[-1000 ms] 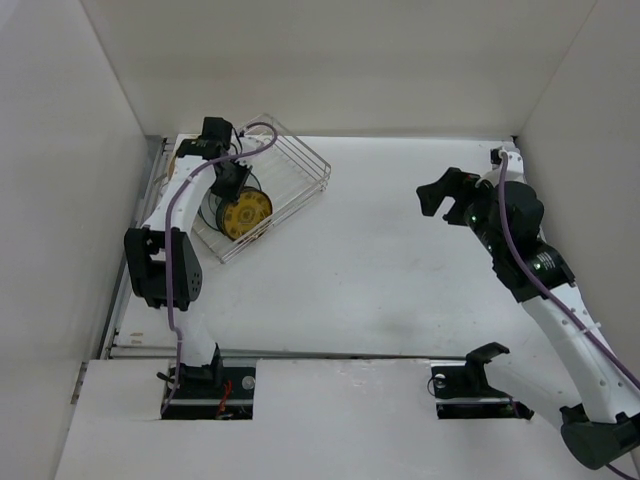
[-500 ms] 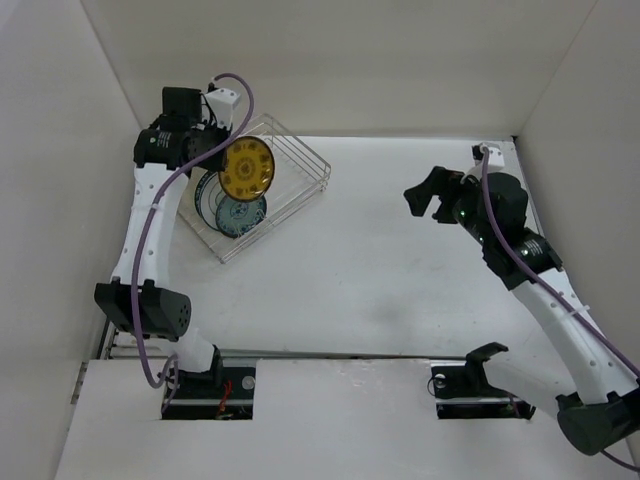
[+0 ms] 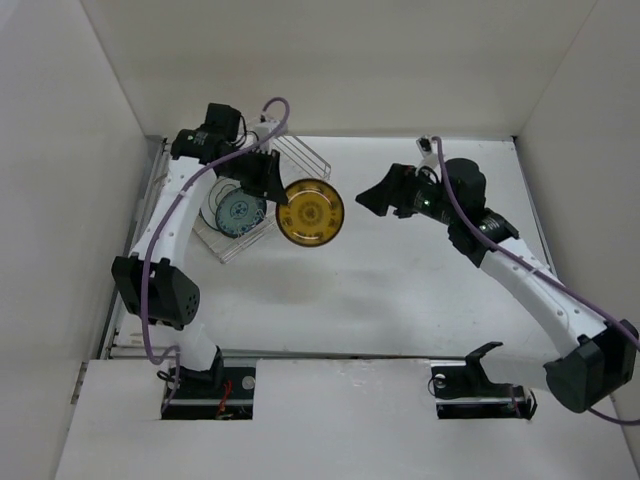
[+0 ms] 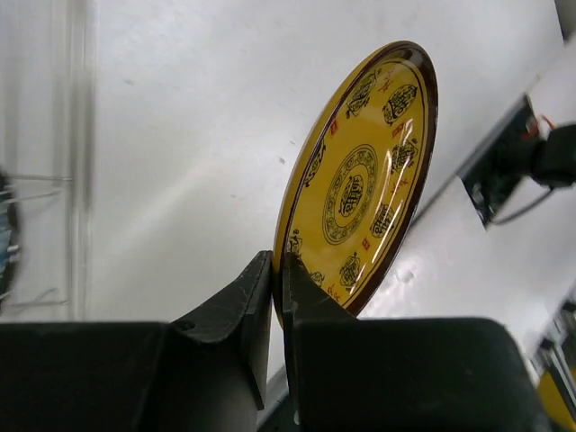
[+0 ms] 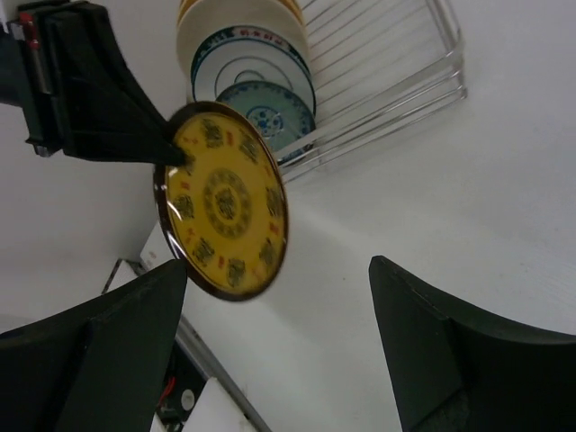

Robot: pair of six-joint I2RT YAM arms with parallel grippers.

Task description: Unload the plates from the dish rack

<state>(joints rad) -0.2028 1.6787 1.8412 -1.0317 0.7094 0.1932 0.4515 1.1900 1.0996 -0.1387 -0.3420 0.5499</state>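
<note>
Plate hangs edge-pinched in left hand.

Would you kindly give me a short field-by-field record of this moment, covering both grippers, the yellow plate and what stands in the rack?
left gripper: shut on the rim of the yellow plate
yellow plate: in the air, clear of the dish rack, rim toward the right gripper
right gripper: open, close to the plate, not touching it
in the rack: teal patterned plate, white plate with patterned rim, cream plate behind them
task stage: one plate out, not yet set down
</note>
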